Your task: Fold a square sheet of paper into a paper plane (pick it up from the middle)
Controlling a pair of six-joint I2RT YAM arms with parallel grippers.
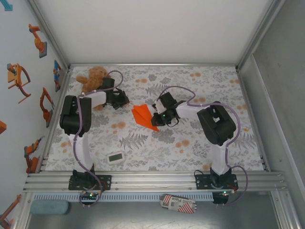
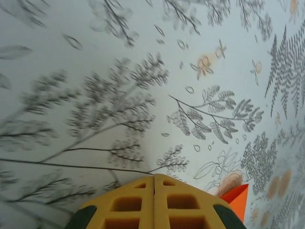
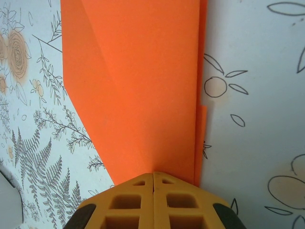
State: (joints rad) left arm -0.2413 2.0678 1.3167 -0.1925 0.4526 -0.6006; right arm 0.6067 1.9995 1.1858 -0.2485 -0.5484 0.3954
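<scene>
Orange paper (image 3: 143,86): lies flat on the tablecloth (image 1: 190,143) near the middle of the table. It is folded to a narrow shape with one slanted edge and one long straight side where thin layers overlap.
Right gripper (image 3: 153,177): yellow fingers together, tips at the near end of the paper. I judge it presses the fold flat and does not pinch, but I cannot tell for sure.
Left gripper (image 2: 153,179): fingers together and holding nothing, over bare cloth near the paper's corner. It is probably kept aside so it does not disturb the fold.
Materials: the paper is thin and matte, with sharp creases. The fingers look like hard plastic with hollow square cells.
Cloth: smooth, printed with grey ferns and orange flowers.
Teddy bear (image 1: 93,78), timer (image 1: 116,157): both well apart from the paper, not involved.
</scene>
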